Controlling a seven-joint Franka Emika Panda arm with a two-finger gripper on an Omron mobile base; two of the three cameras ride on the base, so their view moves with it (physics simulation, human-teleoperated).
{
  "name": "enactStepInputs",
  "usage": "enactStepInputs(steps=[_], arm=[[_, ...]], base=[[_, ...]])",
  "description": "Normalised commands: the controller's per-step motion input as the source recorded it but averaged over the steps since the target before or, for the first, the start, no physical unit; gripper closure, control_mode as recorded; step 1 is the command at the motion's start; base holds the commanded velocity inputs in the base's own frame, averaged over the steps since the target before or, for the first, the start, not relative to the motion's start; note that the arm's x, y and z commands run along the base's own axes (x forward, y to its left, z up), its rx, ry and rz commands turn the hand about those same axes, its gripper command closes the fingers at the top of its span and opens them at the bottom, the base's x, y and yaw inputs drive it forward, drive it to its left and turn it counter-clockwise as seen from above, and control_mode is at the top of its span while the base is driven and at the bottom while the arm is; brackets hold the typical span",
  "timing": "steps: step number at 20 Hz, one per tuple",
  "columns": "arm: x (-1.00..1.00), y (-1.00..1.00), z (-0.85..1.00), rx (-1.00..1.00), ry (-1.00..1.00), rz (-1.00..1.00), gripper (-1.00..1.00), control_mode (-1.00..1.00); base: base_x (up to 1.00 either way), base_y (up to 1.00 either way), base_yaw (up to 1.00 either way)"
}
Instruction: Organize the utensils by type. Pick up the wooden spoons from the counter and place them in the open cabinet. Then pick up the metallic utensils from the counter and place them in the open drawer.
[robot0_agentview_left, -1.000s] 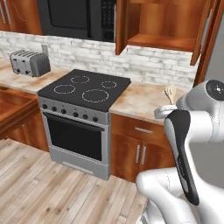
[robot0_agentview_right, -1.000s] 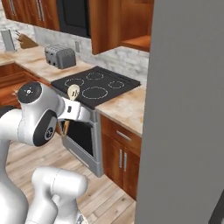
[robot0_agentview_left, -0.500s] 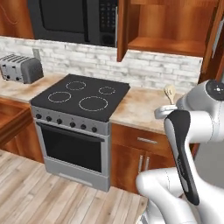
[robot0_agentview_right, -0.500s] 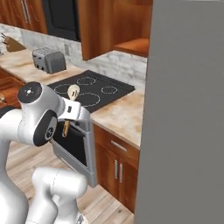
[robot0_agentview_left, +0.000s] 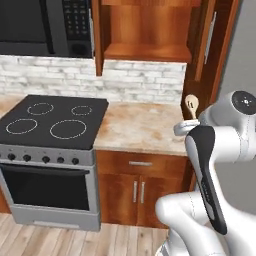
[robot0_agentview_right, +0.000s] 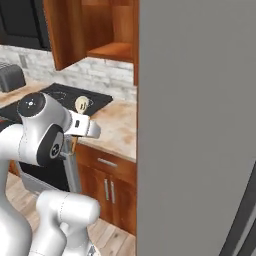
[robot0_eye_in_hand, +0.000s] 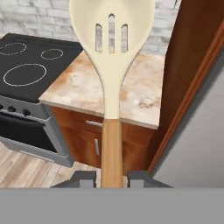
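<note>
Largest item ahead of you: the grey refrigerator (robot0_agentview_right: 200, 125), whose flat side covers the right half of the right base view. Next, the cabinet (robot0_agentview_left: 145, 30) on the wall above the counter, door swung open to its right with the vertical silver handle showing, inner shelf bare as far as you can see. To its left hangs a black microwave (robot0_agentview_left: 45, 25). Below that sits the stove (robot0_agentview_left: 50, 125) with a black glass top marked by four rings, a knob row and an oven door.

The counter (robot0_agentview_left: 140, 127), beige stone with orange-brown marbling, runs from the stove's right edge to the tall wooden panel beside the refrigerator. Its visible stretch carries no utensil that you can make out. Under it are reddish-brown fronts with silver bar handles; the drawer front (robot0_agentview_left: 141, 163) there looks closed from this angle.

The gripper (robot0_eye_in_hand: 112, 177) holds the wooden spoon (robot0_eye_in_hand: 111, 65) by the lower end of its handle, the two dark fingers (robot0_eye_in_hand: 83, 178) pressed against it from either side. The spoon stands roughly upright from the hand: brown handle, pale oval bowl with three slots. In the left base view you see its bowl (robot0_agentview_left: 191, 105) poking up just above the wrist, in front of the tall wooden panel and below the shelf level.
</note>
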Motion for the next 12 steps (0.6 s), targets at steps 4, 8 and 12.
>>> enactStepInputs(steps=[4,8,12], arm=[[0.00,0.00,0.00,0.00,0.00,0.00,1.00,1.00],[0.00,0.00,0.00,0.00,0.00,0.00,1.00,1.00],[0.00,0.00,0.00,0.00,0.00,0.00,1.00,1.00]], base=[[0.06,0.30,-0.47],[0.01,0.36,-0.43],[0.00,0.49,-0.41]])
